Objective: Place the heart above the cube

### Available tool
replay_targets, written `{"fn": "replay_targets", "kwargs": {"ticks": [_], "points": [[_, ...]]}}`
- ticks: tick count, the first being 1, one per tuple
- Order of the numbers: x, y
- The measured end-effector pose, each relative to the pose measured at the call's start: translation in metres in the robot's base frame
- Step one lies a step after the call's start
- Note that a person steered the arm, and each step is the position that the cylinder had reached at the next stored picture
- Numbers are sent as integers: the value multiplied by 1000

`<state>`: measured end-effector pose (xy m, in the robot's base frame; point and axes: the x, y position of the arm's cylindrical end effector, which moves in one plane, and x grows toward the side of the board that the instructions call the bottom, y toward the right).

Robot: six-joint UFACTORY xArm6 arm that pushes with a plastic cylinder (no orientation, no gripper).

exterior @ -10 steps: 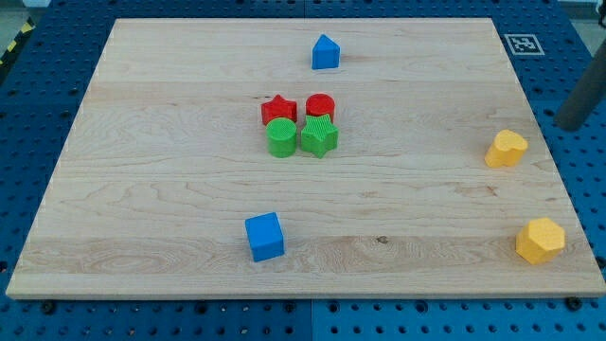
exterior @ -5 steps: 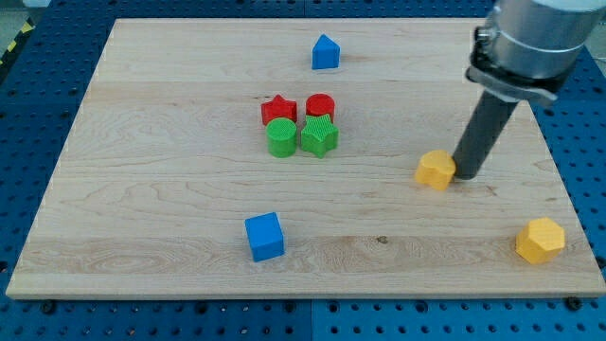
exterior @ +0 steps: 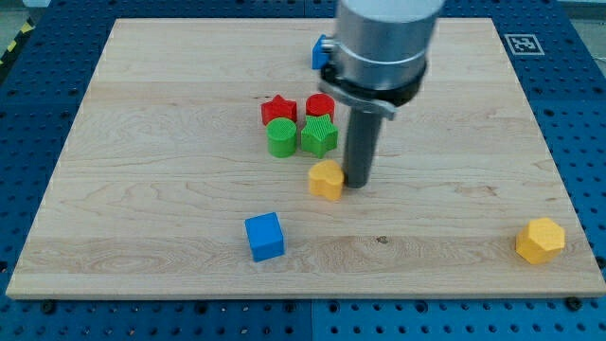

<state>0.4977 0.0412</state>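
The yellow heart block [exterior: 326, 178] lies near the board's middle, just below the green star [exterior: 320, 135]. My tip [exterior: 359, 182] touches the heart's right side. The blue cube [exterior: 264, 236] sits lower down, to the view's left of the heart and apart from it. The arm's grey body hides part of the upper board and most of the blue block [exterior: 321, 49] at the view's top.
A tight cluster sits above the heart: red star [exterior: 278, 109], red cylinder [exterior: 319, 105], green cylinder [exterior: 281, 138] and the green star. A yellow hexagon block [exterior: 541, 240] lies at the lower right, near the wooden board's edge [exterior: 303, 289].
My tip has swept from the view's right toward the left, pushing the yellow heart from the right edge to the board's middle. The other blocks have not moved.
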Motion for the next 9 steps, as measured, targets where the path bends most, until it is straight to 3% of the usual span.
{"fn": "replay_targets", "kwargs": {"ticks": [4,9], "points": [[24,-57],[-11,-88]]}}
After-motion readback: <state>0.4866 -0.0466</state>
